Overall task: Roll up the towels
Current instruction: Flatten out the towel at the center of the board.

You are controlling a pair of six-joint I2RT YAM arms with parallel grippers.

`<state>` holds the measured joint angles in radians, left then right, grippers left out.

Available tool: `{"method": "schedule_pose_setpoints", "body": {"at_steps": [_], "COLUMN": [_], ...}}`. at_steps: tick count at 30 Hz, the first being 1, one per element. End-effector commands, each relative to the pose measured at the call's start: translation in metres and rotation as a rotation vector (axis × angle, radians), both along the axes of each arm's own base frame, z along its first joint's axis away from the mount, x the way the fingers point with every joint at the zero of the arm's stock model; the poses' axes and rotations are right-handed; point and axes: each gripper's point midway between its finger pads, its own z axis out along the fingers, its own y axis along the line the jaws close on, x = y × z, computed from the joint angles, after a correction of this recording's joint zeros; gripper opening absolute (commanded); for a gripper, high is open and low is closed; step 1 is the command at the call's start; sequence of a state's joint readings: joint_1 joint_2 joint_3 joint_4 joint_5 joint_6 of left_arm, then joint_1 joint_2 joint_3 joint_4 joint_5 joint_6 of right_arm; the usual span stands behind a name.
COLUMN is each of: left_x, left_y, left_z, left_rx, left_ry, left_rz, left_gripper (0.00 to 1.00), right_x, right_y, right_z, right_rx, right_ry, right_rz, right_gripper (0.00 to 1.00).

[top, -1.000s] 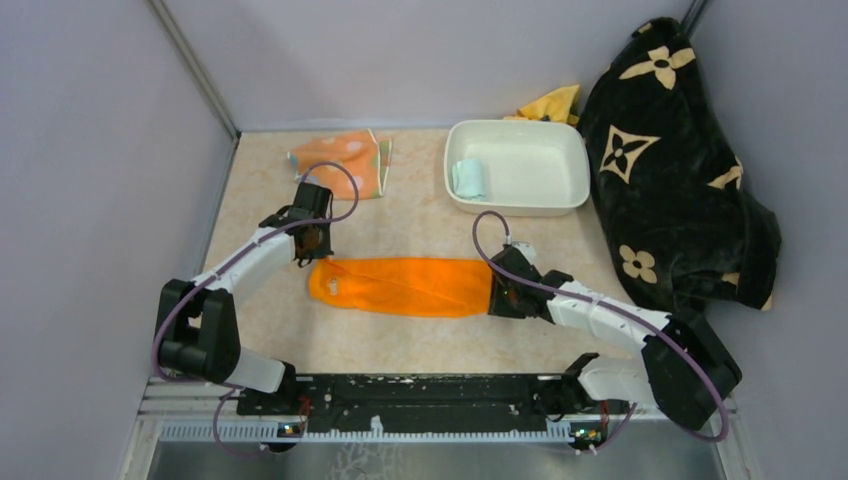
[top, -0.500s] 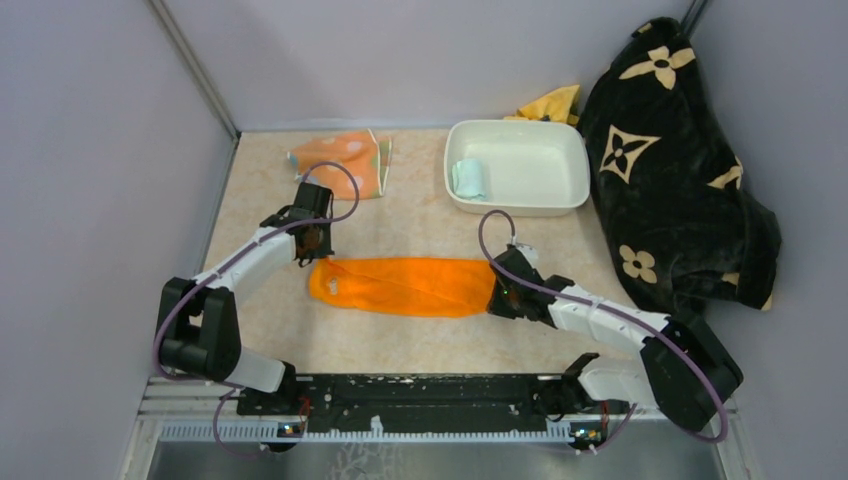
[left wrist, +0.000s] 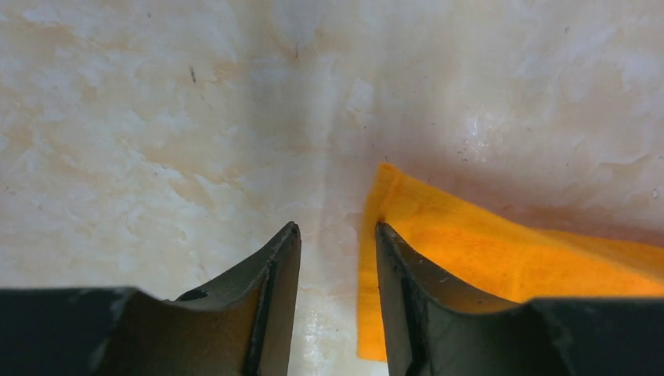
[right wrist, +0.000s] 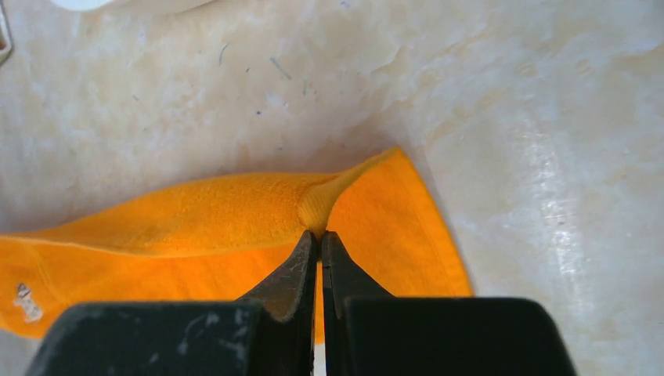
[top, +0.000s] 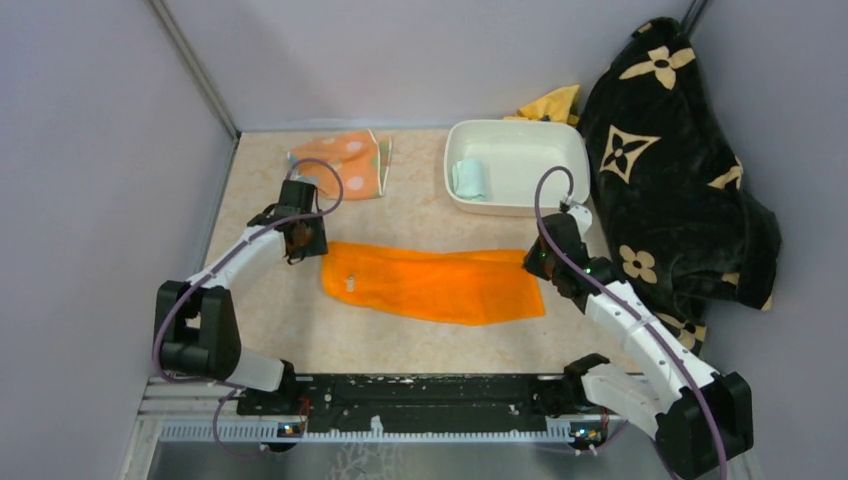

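On the table (top: 420, 215), the orange towel (top: 430, 285) is still a long, narrow strip at the centre, so rolling is judged not yet begun. Its 2 o'clock corner is pinched by the closed right hand (right wrist: 319, 243); the left hand (left wrist: 333, 235), slightly parted and holding nothing, is placed at the 10 o'clock corner

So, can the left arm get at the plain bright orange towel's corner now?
Probably yes. The left gripper is open right beside the corner of the plain bright orange towel, with nothing lying between them; the right gripper pinches the opposite end.
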<state>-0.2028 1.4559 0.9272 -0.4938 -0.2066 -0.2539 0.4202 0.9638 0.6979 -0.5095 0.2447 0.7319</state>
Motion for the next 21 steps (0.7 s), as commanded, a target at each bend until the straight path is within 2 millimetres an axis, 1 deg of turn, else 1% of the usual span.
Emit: {"method": "schedule_pose_setpoints", "body": {"at_steps": [1, 4, 9, 11, 15, 18, 21], "left_x": [0.010, 0.014, 0.033, 0.044, 0.061, 0.066, 0.062], "left_y": [-0.003, -0.010, -0.023, -0.033, -0.047, -0.044, -0.046], "left_z": [0.022, 0.020, 0.015, 0.015, 0.014, 0.003, -0.007], "left_rx": [-0.108, -0.154, -0.235, -0.309, -0.496, -0.585, -0.679], "left_ry": [-0.075, -0.068, -0.027, -0.010, 0.002, 0.054, 0.114], "left_rz": [0.041, 0.027, -0.006, -0.042, -0.063, -0.037, -0.038], "left_gripper": [0.49, 0.52, 0.52, 0.52, 0.55, 0.56, 0.57], "right_x": [0.010, 0.014, 0.018, 0.019, 0.019, 0.018, 0.017], "right_y": [-0.023, -0.024, -0.016, -0.013, -0.008, -0.006, -0.004], "right_z": [0.016, 0.017, 0.017, 0.016, 0.012, 0.011, 0.010], "right_rx": [-0.075, -0.082, -0.075, -0.073, -0.063, -0.056, -0.046], "right_ry": [-0.034, -0.046, -0.068, -0.068, -0.064, -0.062, -0.061], "right_rz": [-0.030, -0.020, 0.036, 0.057, 0.086, 0.101, 0.111], "right_gripper": [0.00, 0.00, 0.00, 0.00, 0.00, 0.00, 0.00]}}
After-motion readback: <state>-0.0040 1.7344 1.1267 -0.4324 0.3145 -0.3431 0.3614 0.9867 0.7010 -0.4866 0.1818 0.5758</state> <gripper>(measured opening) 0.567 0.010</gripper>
